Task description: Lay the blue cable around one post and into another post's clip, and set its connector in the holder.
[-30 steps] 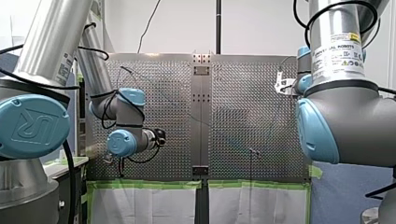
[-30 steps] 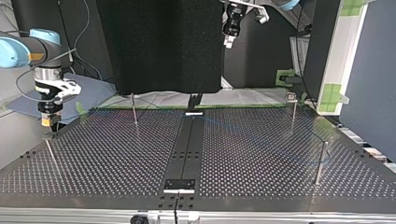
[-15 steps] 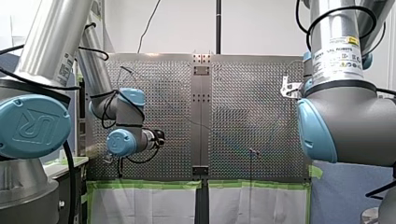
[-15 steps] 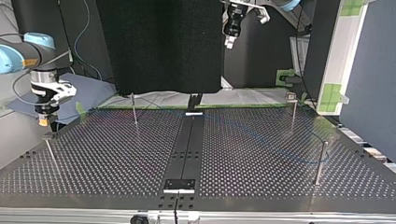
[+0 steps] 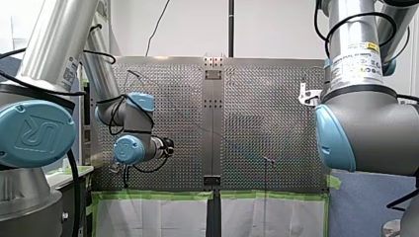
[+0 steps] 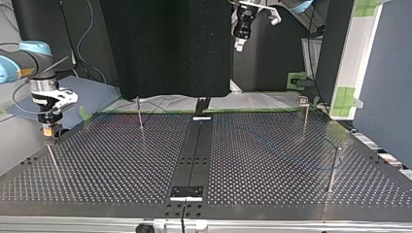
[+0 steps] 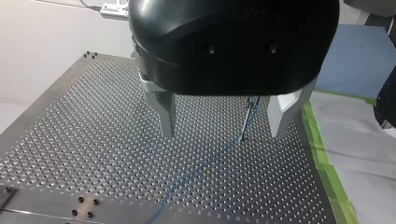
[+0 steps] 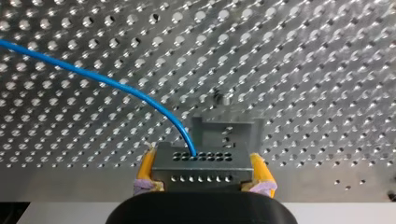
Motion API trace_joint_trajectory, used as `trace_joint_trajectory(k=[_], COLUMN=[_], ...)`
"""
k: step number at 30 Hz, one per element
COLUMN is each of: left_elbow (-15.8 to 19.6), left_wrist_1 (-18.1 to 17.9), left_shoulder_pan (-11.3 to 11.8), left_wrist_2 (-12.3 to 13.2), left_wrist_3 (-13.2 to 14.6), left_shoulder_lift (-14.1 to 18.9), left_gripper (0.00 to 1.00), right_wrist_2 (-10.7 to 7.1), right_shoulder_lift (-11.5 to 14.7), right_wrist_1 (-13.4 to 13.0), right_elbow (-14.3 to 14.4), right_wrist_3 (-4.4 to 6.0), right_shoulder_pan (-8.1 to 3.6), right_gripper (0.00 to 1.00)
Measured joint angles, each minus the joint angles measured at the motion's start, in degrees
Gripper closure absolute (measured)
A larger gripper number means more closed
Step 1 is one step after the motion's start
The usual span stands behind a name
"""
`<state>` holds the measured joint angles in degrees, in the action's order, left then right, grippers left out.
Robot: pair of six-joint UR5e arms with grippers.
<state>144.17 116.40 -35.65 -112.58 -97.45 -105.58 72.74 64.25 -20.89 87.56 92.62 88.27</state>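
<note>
In the right wrist view my right gripper [image 8: 201,179] is shut, its yellow pads [image 8: 146,169] on the sides of the grey connector [image 8: 201,164]. The blue cable [image 8: 107,81] leaves the connector's face and curves away over the perforated plate. A grey holder [image 8: 227,131] sits just ahead of the connector. In the top view my right gripper [image 6: 48,132] hangs over a thin post [image 6: 53,161] at the left edge. My left gripper [image 7: 224,126] is open above a post [image 7: 247,116] with the cable [image 7: 196,170] trailing from it; it hangs high at the back [image 6: 239,44].
Thin posts stand on the plate in the top view: back left [image 6: 139,115], back right [image 6: 304,116] and near right [image 6: 333,170]. A black strip [image 6: 194,155] runs down the middle. A dark screen [image 6: 165,48] stands behind the table.
My right gripper has carried the connector towards the top view's left and a little lower, closer to the left-edge post. My left arm has stayed put.
</note>
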Motion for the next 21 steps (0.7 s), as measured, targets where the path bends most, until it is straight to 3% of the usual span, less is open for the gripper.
trace_joint_trajectory(k=[6,21], left_elbow=[0.0,-0.1], left_wrist_1=[0.4,1.3], left_shoulder_pan=[0.0,0.1], left_wrist_2=[-0.3,-0.4], left_wrist_3=[0.1,0.1], left_shoulder_lift=[0.0,0.0], left_gripper=[0.02,0.02], right_wrist_2=[-1.74,-6.88], right_shoulder_lift=[0.0,-0.3], right_wrist_1=[0.7,1.0], right_elbow=[-1.4,-2.0], right_wrist_3=[-0.27,0.86], right_shoulder_pan=[-0.54,-2.97], right_gripper=[1.0,1.0])
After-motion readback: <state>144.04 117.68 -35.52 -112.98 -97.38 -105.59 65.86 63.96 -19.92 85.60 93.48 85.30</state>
